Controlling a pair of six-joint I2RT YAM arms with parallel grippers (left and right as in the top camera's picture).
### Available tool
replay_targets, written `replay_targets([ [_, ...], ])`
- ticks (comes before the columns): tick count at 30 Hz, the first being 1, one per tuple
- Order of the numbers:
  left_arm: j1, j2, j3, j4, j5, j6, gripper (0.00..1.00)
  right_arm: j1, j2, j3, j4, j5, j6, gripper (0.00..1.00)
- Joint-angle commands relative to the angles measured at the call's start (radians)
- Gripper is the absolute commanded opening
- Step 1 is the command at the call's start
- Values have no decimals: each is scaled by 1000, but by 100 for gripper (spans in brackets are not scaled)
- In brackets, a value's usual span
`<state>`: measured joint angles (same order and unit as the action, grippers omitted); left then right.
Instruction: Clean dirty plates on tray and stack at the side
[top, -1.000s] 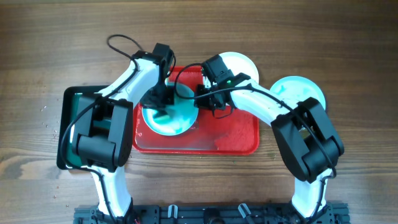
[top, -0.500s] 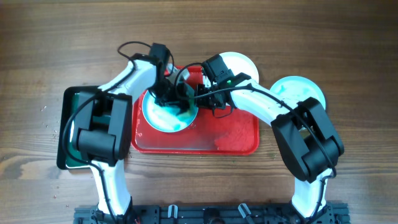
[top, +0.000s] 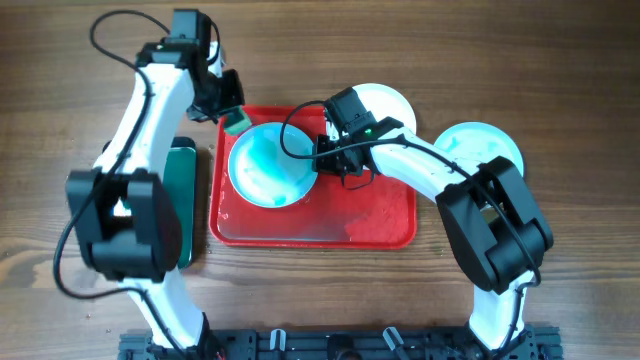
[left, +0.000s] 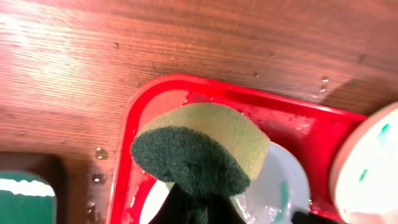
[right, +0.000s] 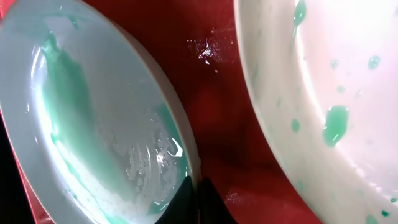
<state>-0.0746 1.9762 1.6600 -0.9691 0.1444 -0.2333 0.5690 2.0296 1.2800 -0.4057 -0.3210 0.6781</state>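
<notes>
A brown wooden surface (top: 560, 60) filled the overhead view, with both arms reaching away from the near edge. Nearest on the left lay a black tray (top: 185, 200) with a green inside, partly hidden by the left arm. Just beside it sat the red tray (top: 370, 220), wet and glossy. In its left half rested a smeared plate (top: 265, 165), white with teal streaks. The right tool (top: 322, 150) was closed on that plate's right rim, the thin edge pinched between its fingers (right: 186, 193). Farther off, above the tray's far left corner, the left tool (top: 228, 110) was clamped on a sponge (left: 199, 152), yellow-green with a dark green scouring face. A second plate (top: 385, 100), spotted with teal drops, lay at the tray's far edge. A third plate (top: 480, 145) sat on the surface to the right, partly under the right arm.
</notes>
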Motion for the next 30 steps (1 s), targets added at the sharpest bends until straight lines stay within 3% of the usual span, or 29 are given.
replay_targets([
  [1,-1,-31,16,-28,-23,-22,4,20,10,4,-6,33,48,17],
  [8,-1,-30,11,-27,-34,-22,4,62,11,4,7,89,58,17],
  [10,-1,-29,10,-27,-34,-22,4,62,11,4,2,90,59,4],
  [16,-1,-29,8,-38,-34,-22,4,41,-78,32,-34,34,-50,4],
  [23,-1,-29,8,-39,-34,-22,4,82,-369,32,-212,550,-225,4],
  [30,-1,-29,8,-39,-34,-22,4,257,-429,32,-336,1044,-293,4],
])
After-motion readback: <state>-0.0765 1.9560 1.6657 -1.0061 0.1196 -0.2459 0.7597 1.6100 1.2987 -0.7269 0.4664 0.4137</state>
